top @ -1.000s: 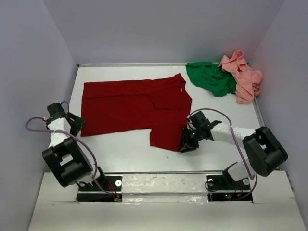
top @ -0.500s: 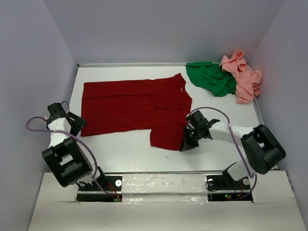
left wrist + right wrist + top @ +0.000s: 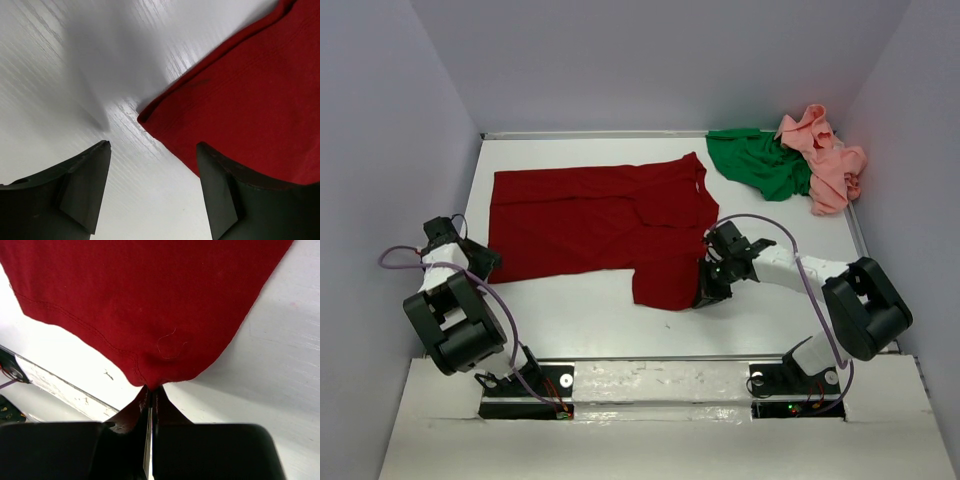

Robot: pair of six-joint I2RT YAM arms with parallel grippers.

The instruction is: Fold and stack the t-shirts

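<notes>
Near edge: two arm bases bolted side by side, a purple cable (image 3: 496,312) looping up along the left arm. Right gripper (image 3: 705,295), near right of centre: jaws pressed fully together, fingertips (image 3: 150,392) pinching the near right corner of the dark red t-shirt (image 3: 590,220), with the cloth puckered into a small point where it enters the tips. Left gripper (image 3: 485,262), near left: jaws standing wide apart, nothing clamped, the near left corner of the same shirt lying flat on the table (image 3: 580,310) in the gap between the two dark fingers (image 3: 85,185); whether either finger touches the cloth cannot be told. Dark red t-shirt: spread flat across the middle of the table, long axis running left to right, a flap hanging toward the near side on the right. Table: white, glossy, faint grain visible at close range. Far right corner: bright green t-shirt (image 3: 760,162), crumpled, just beyond the red one's far right end; salmon pink t-shirt (image 3: 825,160), bunched, touching the green on its right. Surround: plain pale lavender walls (image 3: 650,60) on the left, far and right sides.
</notes>
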